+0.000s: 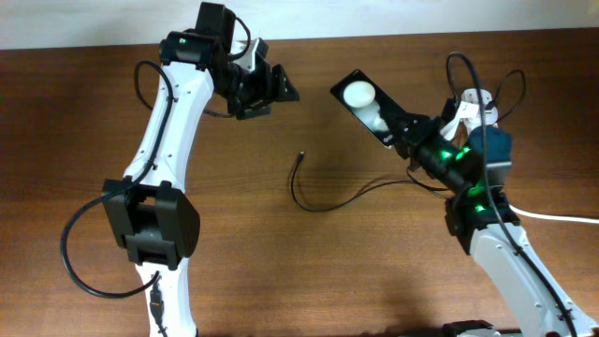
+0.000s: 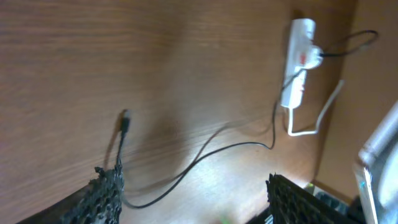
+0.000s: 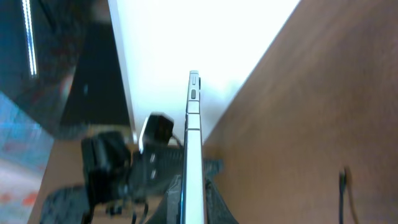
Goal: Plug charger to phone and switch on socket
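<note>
While R [image 1: 391, 127] grips phone [image 1: 358, 95], chgr [image 2: 245, 145] loose.

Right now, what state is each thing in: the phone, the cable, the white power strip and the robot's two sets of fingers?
Small black glossy smartphone: gripped at one end by the right fingers, no cable in it.
Thin black charger cable: loose on the wooden table, plug tip free.
White elongated power strip: white adapter plugged in; switch too small to read.
Left fingers: open, empty.
</note>
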